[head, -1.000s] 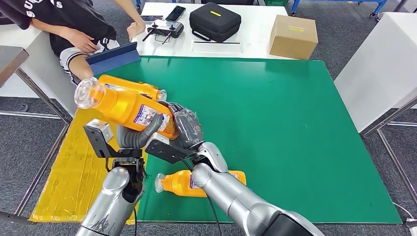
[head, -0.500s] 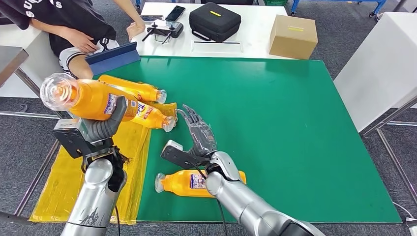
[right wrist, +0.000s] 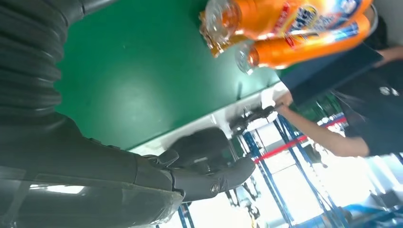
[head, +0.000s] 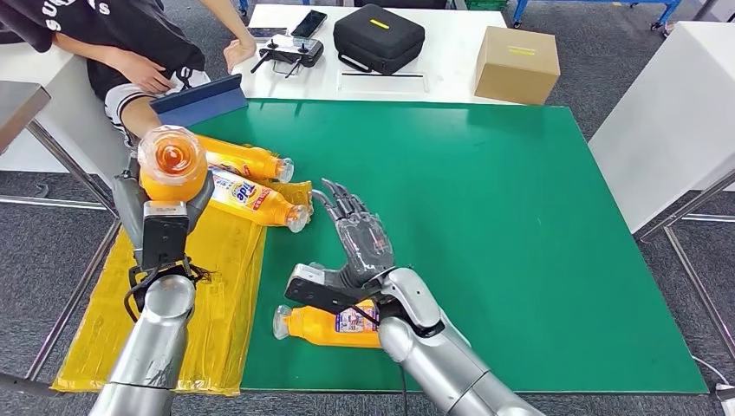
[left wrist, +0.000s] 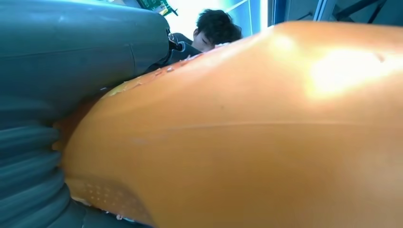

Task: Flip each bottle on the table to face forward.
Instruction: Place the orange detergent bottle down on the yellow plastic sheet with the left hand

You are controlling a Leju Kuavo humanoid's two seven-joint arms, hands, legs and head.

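Since 0.5 s ago: left hand (head: 165, 227) has swung its gripped orange plastic bottle (head: 172, 163) end-on toward camera; right hand (head: 364, 238) open above green tabletop (head: 520, 217). Three orange bottles lie flat, probably unflipped.

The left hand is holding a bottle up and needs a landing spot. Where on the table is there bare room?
The green mat lies bare from the open right hand across to its right and far edges. It is crowded on the left: two lying bottles over the yellow sheet, another bottle near the front edge, under the right arm.
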